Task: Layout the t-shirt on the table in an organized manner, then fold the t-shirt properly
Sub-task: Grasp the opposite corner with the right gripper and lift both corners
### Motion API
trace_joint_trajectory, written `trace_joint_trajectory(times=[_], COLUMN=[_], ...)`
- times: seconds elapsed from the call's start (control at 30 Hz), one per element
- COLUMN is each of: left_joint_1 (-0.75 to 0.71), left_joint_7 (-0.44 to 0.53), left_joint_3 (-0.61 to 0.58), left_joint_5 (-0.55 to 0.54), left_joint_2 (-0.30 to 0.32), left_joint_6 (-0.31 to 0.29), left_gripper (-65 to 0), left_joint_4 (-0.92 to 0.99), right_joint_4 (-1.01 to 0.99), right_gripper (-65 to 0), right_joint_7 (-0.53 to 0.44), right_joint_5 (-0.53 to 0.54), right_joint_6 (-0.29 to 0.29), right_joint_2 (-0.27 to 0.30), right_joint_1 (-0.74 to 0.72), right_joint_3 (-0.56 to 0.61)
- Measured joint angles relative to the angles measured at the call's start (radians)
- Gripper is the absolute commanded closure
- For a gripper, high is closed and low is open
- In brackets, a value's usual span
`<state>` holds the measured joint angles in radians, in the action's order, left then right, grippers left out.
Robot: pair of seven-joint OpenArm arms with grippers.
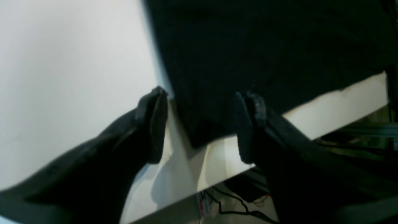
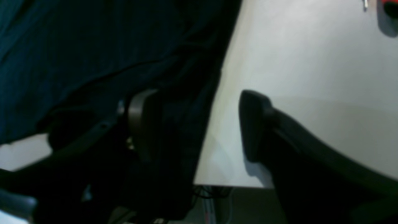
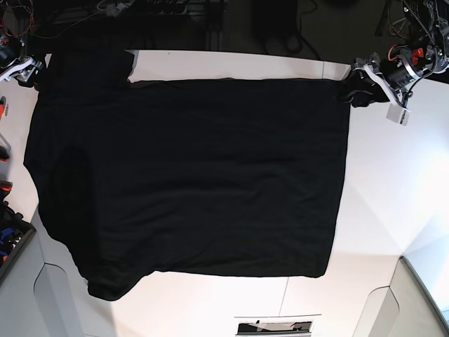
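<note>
The black t-shirt (image 3: 189, 175) lies spread flat on the white table (image 3: 393, 182), with no print showing. My left gripper (image 1: 202, 124) stands open at the table's far edge, its fingers either side of a shirt corner (image 1: 199, 130). In the base view that gripper (image 3: 356, 90) is at the shirt's top right corner. My right gripper (image 2: 199, 124) is open too, astride the shirt's edge (image 2: 186, 109); one finger (image 2: 141, 124) is against dark cloth, the other (image 2: 255, 124) over bare table. In the base view it (image 3: 28, 71) sits at the top left corner, mostly hidden.
The table's far edge (image 1: 342, 105) runs just behind both grippers, with cables and dark equipment (image 3: 210, 14) beyond it. A red object (image 2: 388, 9) lies on the table. A bin of small items (image 3: 10, 239) stands at the left edge.
</note>
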<state>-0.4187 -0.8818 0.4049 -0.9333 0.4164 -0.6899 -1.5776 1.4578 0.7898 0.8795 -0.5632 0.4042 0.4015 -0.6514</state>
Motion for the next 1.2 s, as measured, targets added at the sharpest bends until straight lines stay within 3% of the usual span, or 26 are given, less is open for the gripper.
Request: trace_joint_trajectory(times=[0.43,0.5,0.6,0.67,0.73,0.83,1.0,1.2], left_joint_1=[0.000,0.000,0.000,0.000,0.000,-0.003,0.007,0.045], left_joint_7=[0.022,0.023,0.021,0.018,0.025,0.073,0.098,0.105], left_joint_3=[-0.034,-0.034,-0.034,-0.035,-0.035,-0.039,-0.039,-0.039], left_joint_5=[0.021,0.021,0.034,0.036,0.038,0.054,0.090,0.136], left_joint_2=[0.002,0.002,0.002,0.001,0.000,0.000,0.000,0.002], left_joint_6=[-0.003,-0.003,-0.003,-0.003,-0.003,-0.003,-0.003,-0.003], left_gripper=[-37.5,-33.3,-18.5,-15.0,-14.1,-0.2,0.0,0.0], left_joint_4=[-0.003,-0.003,-0.002,-0.002,-0.002,-0.001,0.000,0.000], right_joint_4=[0.002,0.002,0.000,-0.002,-0.002,-0.002,0.012,0.029], right_gripper=[-37.5,-27.9,-8.4,0.0,0.0,0.0,0.0,0.0], right_joint_7=[0.036,0.045,0.068,0.070,0.067,0.067,0.035,0.046], right_joint_5=[0.049,0.052,0.055,0.052,0.055,0.055,0.041,-0.003], right_joint_6=[-0.030,-0.032,-0.031,-0.031,-0.031,-0.031,-0.030,-0.019], right_joint_2=[-0.008,-0.008,-0.008,-0.009,-0.011,-0.011,-0.014,-0.003], right_joint_1=[0.000,0.000,0.002,0.003,0.003,0.003,0.002,-0.116], right_joint_3=[0.004,0.006,0.008,0.009,0.009,0.009,0.010,0.012])
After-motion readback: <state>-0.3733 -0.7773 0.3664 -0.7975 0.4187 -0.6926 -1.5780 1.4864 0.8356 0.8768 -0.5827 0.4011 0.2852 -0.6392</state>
